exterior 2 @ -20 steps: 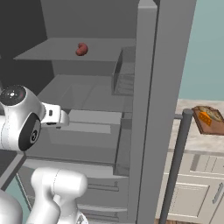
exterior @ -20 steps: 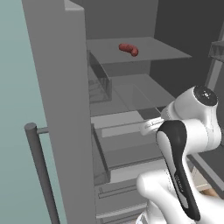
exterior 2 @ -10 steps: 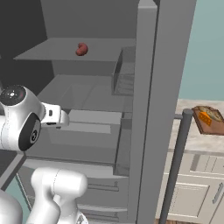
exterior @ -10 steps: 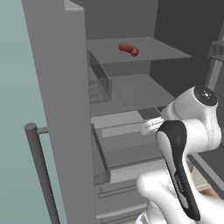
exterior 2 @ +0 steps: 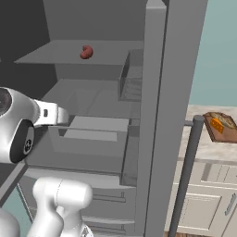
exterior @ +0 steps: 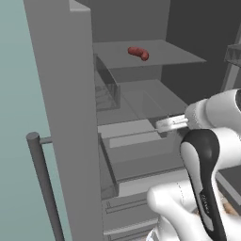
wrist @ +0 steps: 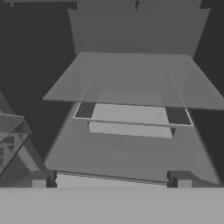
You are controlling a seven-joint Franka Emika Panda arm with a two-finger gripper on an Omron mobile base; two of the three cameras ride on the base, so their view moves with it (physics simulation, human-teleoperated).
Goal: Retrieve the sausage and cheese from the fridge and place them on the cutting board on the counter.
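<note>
The fridge (exterior: 66,117) stands open. A reddish-brown sausage (exterior: 138,52) lies on its upper glass shelf, seen end-on as the sausage (exterior 2: 86,52) in the right base view. My gripper (wrist: 111,183) is open and empty, its fingertips (wrist: 39,183) far apart, facing the lower shelves and well below the sausage. The hand (exterior: 169,124) points into the fridge at mid height. An orange piece of cheese (exterior 2: 217,124) rests on the brown cutting board (exterior 2: 229,134) on the pale counter (exterior 2: 208,150) to the right.
The open door (exterior 2: 176,92) with its bar handle (exterior 2: 185,176) stands between the fridge interior and the counter. A wire door bin (exterior: 104,94) hangs at the left. Grey drawers (exterior: 141,146) sit below the shelves. Cream cabinet fronts (exterior 2: 208,203) lie under the counter.
</note>
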